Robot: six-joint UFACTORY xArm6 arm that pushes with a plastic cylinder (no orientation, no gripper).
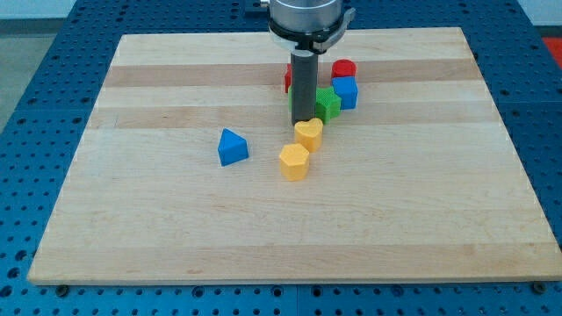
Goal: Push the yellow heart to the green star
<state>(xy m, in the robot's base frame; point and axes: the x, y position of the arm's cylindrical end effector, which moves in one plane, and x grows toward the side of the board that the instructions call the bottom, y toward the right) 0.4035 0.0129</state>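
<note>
The yellow heart (308,133) lies near the board's middle. My tip (305,121) stands right at the heart's top edge, between it and the block cluster. The green star (328,104) is just above and right of the heart, a small gap apart, its left part hidden by the rod. No gripper shows.
A yellow hexagon (294,161) sits just below-left of the heart. A blue triangle (232,147) lies further left. By the green star are a blue cube (345,91), a red cylinder (343,68) and a red star (287,77), mostly hidden behind the rod. The wooden board (132,219) carries all blocks.
</note>
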